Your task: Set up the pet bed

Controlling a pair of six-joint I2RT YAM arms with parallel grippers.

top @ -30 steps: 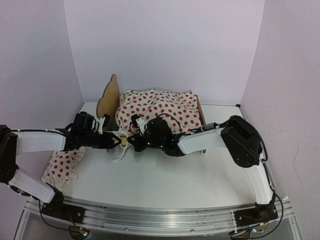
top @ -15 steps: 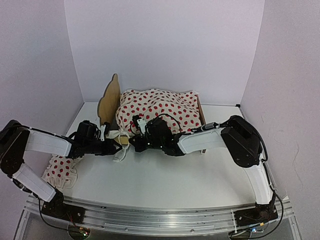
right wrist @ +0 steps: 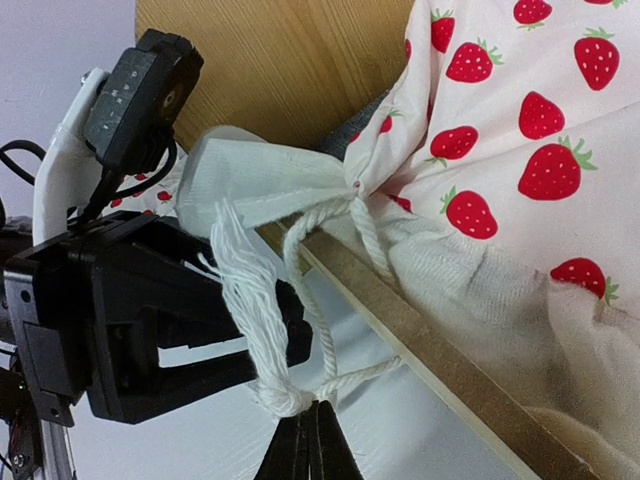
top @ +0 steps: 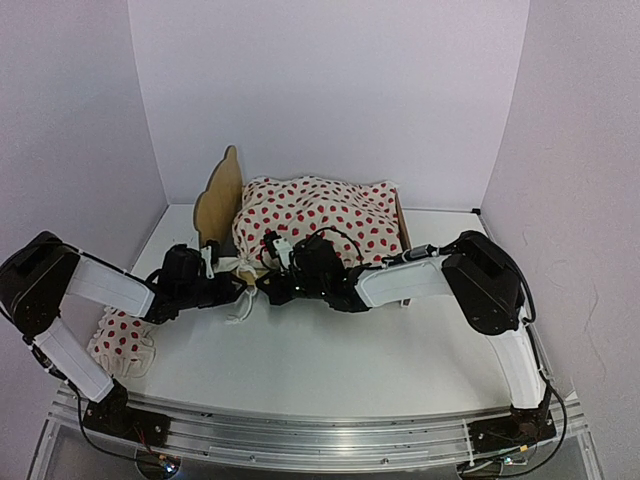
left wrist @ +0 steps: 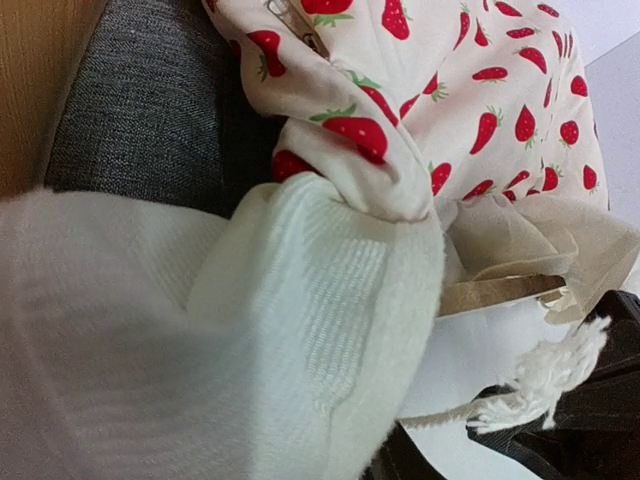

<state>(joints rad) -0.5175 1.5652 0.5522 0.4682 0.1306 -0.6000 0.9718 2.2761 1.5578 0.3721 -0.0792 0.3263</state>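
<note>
here, right fingers (right wrist: 296, 452) pinch the white tassel cord (right wrist: 245, 300).

Strawberry cloth (left wrist: 480, 90) over grey mattress pad (left wrist: 140, 110)

Place: a robot lab test cell, not a home.
Walls: plain pale panels (top: 330, 90) close off three sides.
Surface: bare white tabletop (top: 330, 365).
Mounting: aluminium rail (top: 320, 435) along the near edge, carrying two arm bases (top: 510, 425) and loose cables (top: 95, 430).
Props: doll-sized pet bed (top: 222, 195) under strawberry-print cloth (top: 320, 215), toy scale.
</note>
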